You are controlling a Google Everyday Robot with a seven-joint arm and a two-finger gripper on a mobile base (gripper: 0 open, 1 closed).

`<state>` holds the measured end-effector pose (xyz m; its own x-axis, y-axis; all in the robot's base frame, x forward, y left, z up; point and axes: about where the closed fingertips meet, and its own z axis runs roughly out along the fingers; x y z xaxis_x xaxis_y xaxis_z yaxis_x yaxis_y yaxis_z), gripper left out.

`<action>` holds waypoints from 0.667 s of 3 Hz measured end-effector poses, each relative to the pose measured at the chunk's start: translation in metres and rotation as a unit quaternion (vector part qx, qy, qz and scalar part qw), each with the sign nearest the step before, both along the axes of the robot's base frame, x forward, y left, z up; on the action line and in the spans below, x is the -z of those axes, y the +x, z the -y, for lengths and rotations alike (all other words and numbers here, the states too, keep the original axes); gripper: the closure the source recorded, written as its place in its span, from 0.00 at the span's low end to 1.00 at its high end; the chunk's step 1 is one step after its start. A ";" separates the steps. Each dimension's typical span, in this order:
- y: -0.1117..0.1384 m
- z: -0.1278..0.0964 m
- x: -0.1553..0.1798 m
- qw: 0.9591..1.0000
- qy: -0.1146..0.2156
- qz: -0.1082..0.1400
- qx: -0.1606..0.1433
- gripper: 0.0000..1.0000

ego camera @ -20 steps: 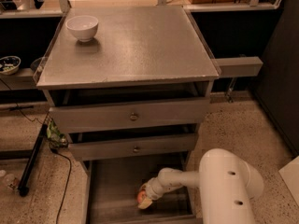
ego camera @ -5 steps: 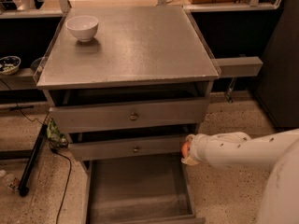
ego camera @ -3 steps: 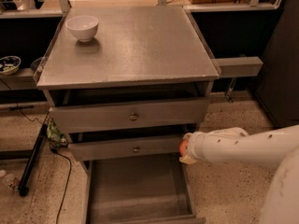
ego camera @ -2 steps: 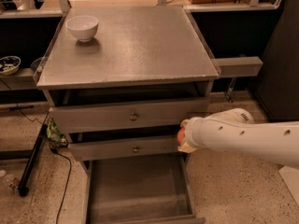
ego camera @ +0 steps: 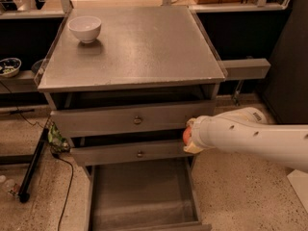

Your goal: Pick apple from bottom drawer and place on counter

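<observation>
One apple (ego camera: 186, 136) is clenched in the jaws of the gripper (ego camera: 189, 138), at the tip of the white arm (ego camera: 250, 138) that reaches in from the right. Only a sliver of red-orange fruit shows past the arm's end. It hangs off the ground in front of the right ends of the two upper drawer fronts (ego camera: 120, 121), level with the gap between them and above the pulled-out bottom drawer (ego camera: 139, 196). Higher up, the worktop (ego camera: 144, 47) carries a white bowl (ego camera: 84, 28) near its far left corner, well apart from the apple.
</observation>
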<state>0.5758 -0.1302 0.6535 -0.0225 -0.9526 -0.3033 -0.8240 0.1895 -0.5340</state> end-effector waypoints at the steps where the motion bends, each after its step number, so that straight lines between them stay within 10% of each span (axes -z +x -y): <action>1: 0.000 -0.001 -0.037 1.000 -0.004 0.019 -0.012 1.00; 2: 0.003 0.003 -0.075 0.999 -0.016 0.038 -0.019 1.00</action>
<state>0.5787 -0.1334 0.7285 0.0364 -0.9617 -0.2718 -0.7877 0.1398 -0.5999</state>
